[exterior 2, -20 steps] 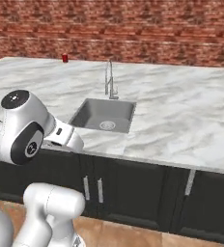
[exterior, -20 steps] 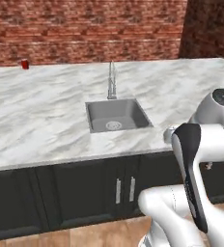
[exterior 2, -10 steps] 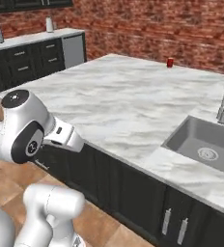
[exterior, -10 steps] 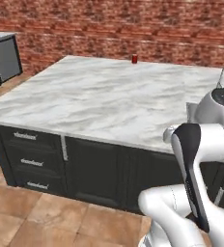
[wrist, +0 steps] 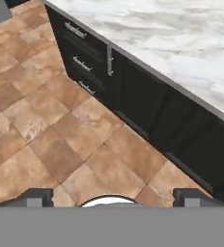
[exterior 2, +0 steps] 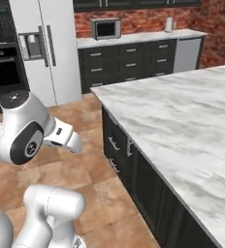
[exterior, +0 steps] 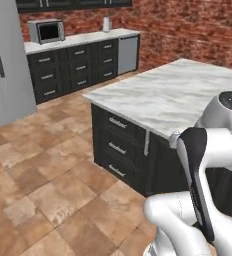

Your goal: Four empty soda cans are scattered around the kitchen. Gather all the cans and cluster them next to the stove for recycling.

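Gripper [wrist: 112,195] hangs empty, fingers spread wide, over floor [wrist: 41,120] beside island [exterior 2: 182,116]. Cans and stove lie somewhere I cannot place from here, so gathering looks barely begun; finding and fetching all remain

White marble table [exterior: 173,95] on black cabinets stands on the terracotta tile floor [exterior: 43,180]; a second table [exterior 2: 138,38] along the brick wall carries a microwave [exterior 2: 107,28] and a white roll [exterior 2: 168,24]

The marble island [exterior 2: 182,121] runs off the right edge.
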